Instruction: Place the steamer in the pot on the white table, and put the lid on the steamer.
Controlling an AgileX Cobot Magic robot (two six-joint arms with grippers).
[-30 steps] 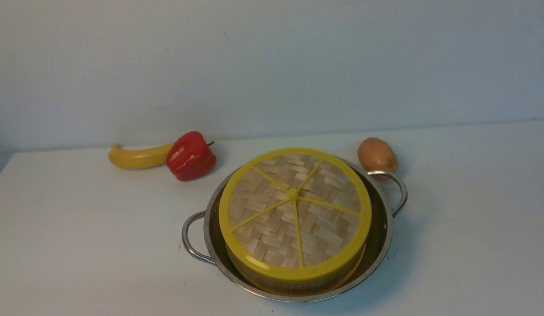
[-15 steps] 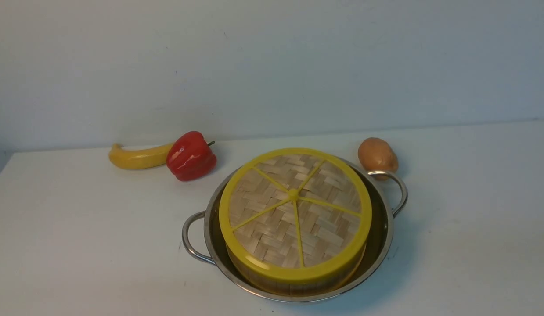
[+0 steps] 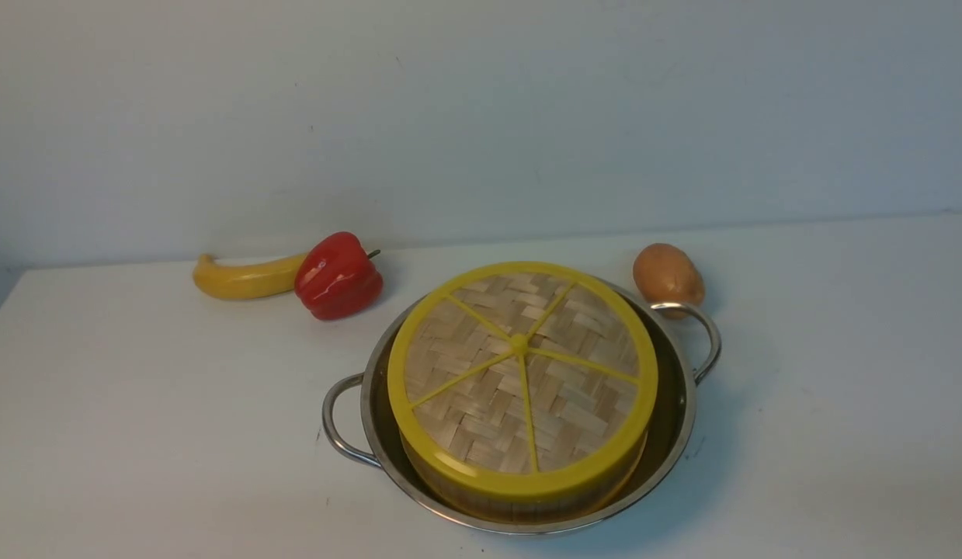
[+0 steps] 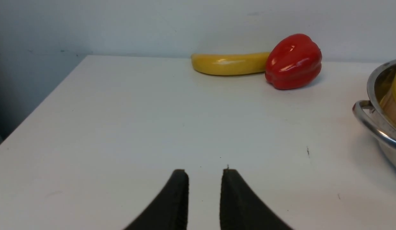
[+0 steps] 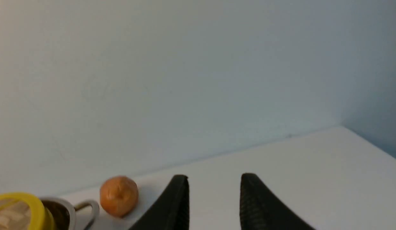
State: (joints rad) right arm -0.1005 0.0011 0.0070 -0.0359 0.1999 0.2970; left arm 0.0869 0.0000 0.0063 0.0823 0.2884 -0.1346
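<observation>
The woven bamboo lid [image 3: 519, 365], with its yellow rim and spokes, lies flat on the steamer [image 3: 519, 506]. Only the steamer's bamboo side wall shows below the lid. The steamer stands inside the shiny steel pot [image 3: 677, 435] on the white table [image 3: 139, 435]. Neither arm appears in the front view. In the left wrist view my left gripper [image 4: 204, 171] hovers open over bare tabletop, well off the pot's [image 4: 381, 127] handle. In the right wrist view my right gripper [image 5: 214, 175] is open and empty, beside the potato [image 5: 119, 195] and apart from the lid [image 5: 15, 207].
A yellow banana [image 3: 240, 278] and a red bell pepper [image 3: 337, 276] lie behind the pot on the left, near the wall. A brown potato [image 3: 667, 276] sits against the pot's far right handle [image 3: 702, 334]. The table's left edge shows in the left wrist view.
</observation>
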